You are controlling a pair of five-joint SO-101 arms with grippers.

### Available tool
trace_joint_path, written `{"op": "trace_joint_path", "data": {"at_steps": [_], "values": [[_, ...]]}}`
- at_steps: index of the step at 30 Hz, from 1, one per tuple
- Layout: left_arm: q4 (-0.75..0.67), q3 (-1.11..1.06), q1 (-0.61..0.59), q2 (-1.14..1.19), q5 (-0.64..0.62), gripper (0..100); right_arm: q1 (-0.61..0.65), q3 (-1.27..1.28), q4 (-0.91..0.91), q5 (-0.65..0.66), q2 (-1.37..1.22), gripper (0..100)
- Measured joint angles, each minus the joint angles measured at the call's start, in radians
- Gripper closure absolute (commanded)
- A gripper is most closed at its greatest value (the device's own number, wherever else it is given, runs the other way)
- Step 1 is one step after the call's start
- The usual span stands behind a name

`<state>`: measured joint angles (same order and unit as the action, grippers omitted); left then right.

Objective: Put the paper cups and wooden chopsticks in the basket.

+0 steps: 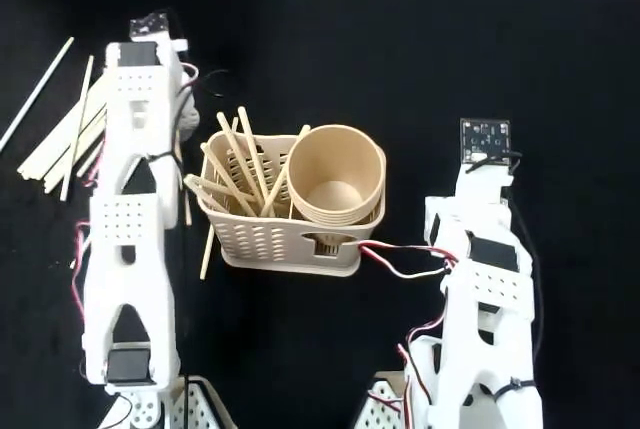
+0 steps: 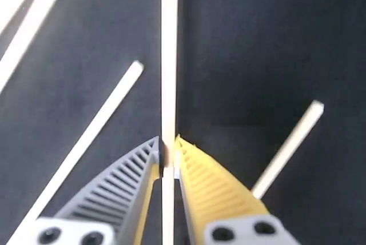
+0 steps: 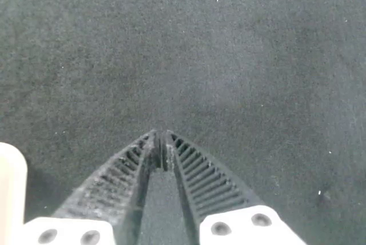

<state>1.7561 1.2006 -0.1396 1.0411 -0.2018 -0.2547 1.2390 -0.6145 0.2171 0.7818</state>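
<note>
A single wooden chopstick [image 2: 169, 56] is clamped between the tips of the left gripper [image 2: 168, 147] over the black tablecloth [image 2: 257, 39], with other loose chopsticks [image 2: 86, 136] seen lying around it. In the high view, a stack of paper cups [image 1: 335, 184] is seated in the right part of the white slotted basket [image 1: 285, 241], and a bundle of chopsticks [image 1: 243, 164] is stood leaning in its left part. A pile of chopsticks [image 1: 65, 144] is spread on the cloth beside the left arm [image 1: 128, 219]. The right gripper [image 3: 162, 142] is held closed on nothing, over bare cloth.
</note>
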Motion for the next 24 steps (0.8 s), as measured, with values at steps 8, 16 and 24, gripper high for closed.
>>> {"op": "trace_joint_path", "data": {"at_steps": [8, 16, 24], "values": [[-0.031, -0.562, -0.041, -0.532, 0.009, 97, 0.000, 0.000, 0.000, 0.000, 0.000, 97.4], [-0.365, -1.135, -0.057, -1.025, 0.012, 97, 0.000, 0.000, 0.000, 0.000, 0.000, 97.4], [-0.764, -1.711, -0.055, -1.651, 0.011, 97, 0.000, 0.000, 0.000, 0.000, 0.000, 97.4]]}}
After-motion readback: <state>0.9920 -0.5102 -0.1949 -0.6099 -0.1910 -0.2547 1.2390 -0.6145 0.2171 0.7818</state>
